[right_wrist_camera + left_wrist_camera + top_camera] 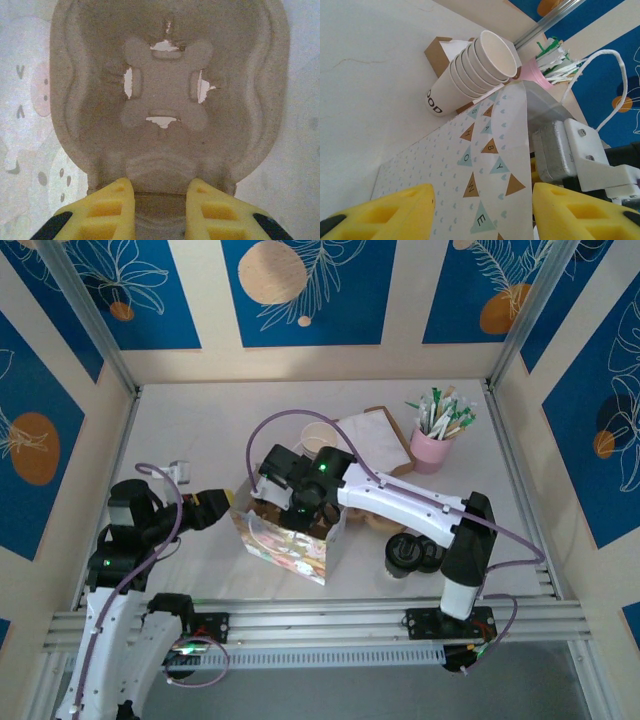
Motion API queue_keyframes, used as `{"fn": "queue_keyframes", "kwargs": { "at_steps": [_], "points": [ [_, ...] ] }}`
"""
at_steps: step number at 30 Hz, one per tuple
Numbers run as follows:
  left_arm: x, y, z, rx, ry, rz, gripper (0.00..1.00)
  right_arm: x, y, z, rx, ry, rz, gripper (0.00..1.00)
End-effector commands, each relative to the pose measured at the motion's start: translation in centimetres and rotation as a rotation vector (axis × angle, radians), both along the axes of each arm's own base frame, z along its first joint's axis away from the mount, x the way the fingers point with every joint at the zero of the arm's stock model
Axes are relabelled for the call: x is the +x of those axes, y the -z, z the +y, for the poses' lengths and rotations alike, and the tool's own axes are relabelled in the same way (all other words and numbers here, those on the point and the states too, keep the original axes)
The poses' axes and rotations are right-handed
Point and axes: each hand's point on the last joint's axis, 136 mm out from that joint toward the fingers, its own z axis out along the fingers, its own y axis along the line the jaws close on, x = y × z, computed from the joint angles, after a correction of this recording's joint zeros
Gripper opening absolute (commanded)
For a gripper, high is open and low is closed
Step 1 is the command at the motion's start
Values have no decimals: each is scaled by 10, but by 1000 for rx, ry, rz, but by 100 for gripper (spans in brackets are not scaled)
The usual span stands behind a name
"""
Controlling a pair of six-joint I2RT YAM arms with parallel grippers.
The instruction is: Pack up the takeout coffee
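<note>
Two small takeout coffees with black lids (404, 551) stand on the table right of the patterned gift bag (288, 548), beside the right arm's elbow. My right gripper (300, 507) reaches down into the bag's open top. In the right wrist view its yellow fingers (107, 212) are shut on the rim of the brown cardboard carrier (165, 95), whose empty cup hole lies just ahead. My left gripper (482, 215) is open at the bag's left side, with the bag's bunting-printed panel (485, 150) stretching ahead between its fingers.
A tilted stack of cream paper cups (475, 70) and a pink cup of sticks and straws (432, 445) stand behind the bag, next to a brown box (378, 438). The right arm's wrist (565, 150) is close beside the left gripper.
</note>
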Motion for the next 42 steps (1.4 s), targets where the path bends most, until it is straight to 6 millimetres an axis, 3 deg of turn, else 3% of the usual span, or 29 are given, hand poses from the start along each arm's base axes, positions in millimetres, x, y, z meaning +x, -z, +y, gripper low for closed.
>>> {"fn": "queue_keyframes", "kwargs": {
  "at_steps": [1, 10, 14, 23, 26, 42],
  "points": [
    [-3, -2, -4, -14, 24, -20, 54, -3, -5, 5, 35, 11, 38, 8],
    [0, 1, -2, -5, 8, -9, 54, -2, -12, 11, 74, 12, 36, 18],
    [1, 2, -1, 2, 3, -8, 54, -3, -15, 10, 78, 14, 32, 32],
    [1, 2, -1, 6, -2, -7, 54, -4, -20, 11, 90, 11, 25, 48],
    [1, 3, -1, 6, -1, -3, 54, -4, -21, 13, 96, 11, 20, 59],
    [3, 6, 1, 20, -12, 13, 54, -6, -41, 14, 156, 13, -7, 61]
  ]
}}
